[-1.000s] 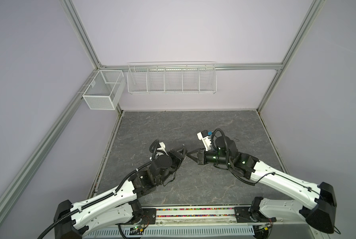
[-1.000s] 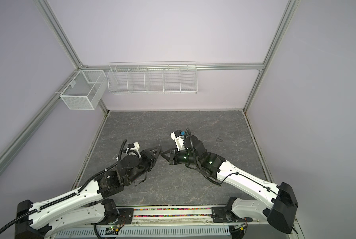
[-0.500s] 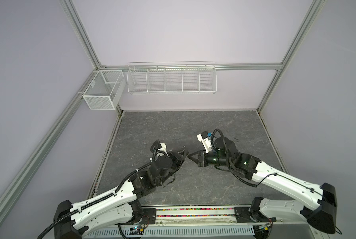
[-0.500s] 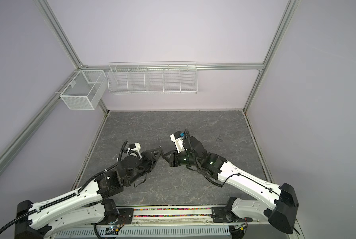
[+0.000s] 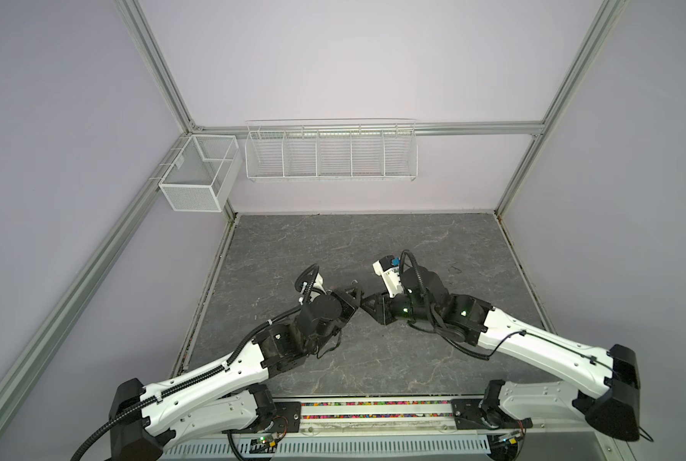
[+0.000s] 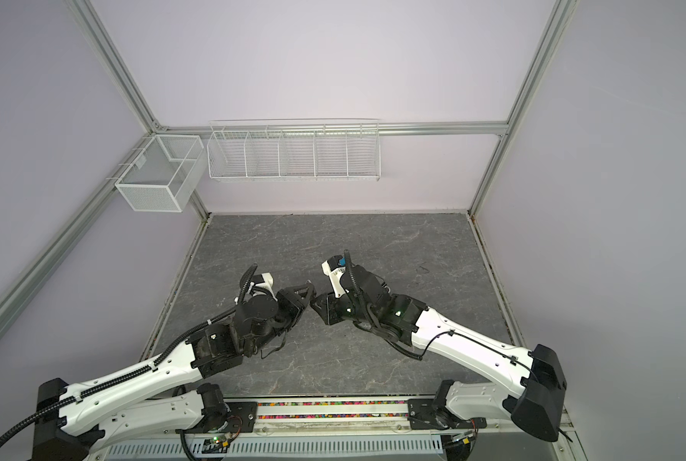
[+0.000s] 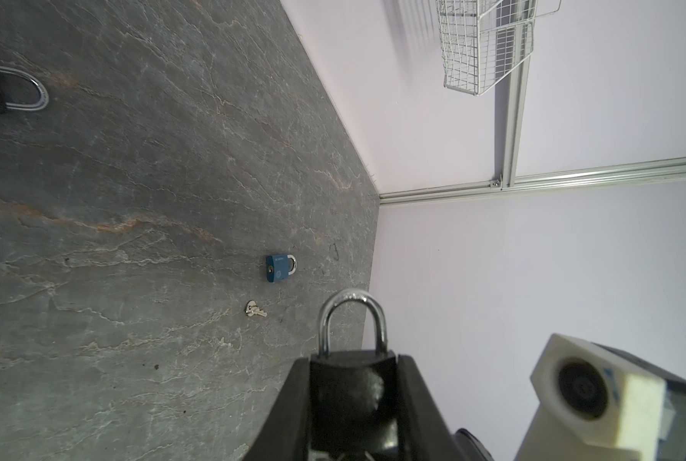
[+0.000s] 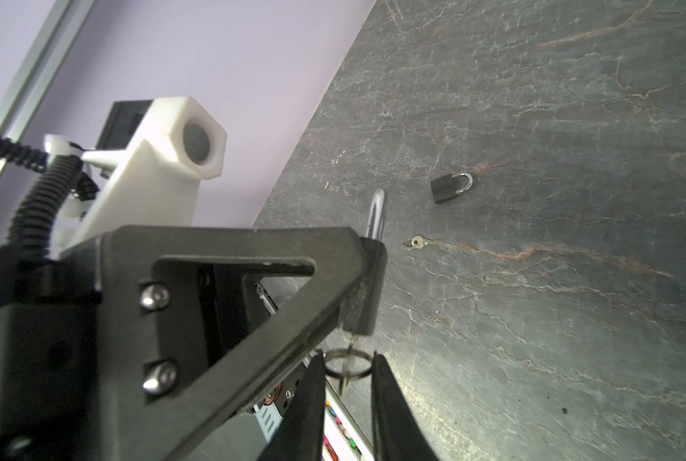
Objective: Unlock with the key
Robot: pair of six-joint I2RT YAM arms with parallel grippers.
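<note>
Up close, our left gripper (image 7: 353,363) is clamped on the body of a black padlock with a silver shackle (image 7: 351,311), held above the grey stone-patterned tabletop (image 5: 333,247). A small metal key on a ring (image 8: 347,375) juts from the padlock's end opposite the shackle. It sits between the parted fingers of our right gripper (image 8: 347,357); we cannot tell whether they touch it. Farther out, a blue padlock (image 7: 277,268) and a loose silver key (image 7: 255,310) lie near each other. A white wire basket (image 5: 331,151) hangs on the back wall.

Soft, even, bright light; faint shadows; the left end effector (image 7: 353,361) looks blurred up close.
</note>
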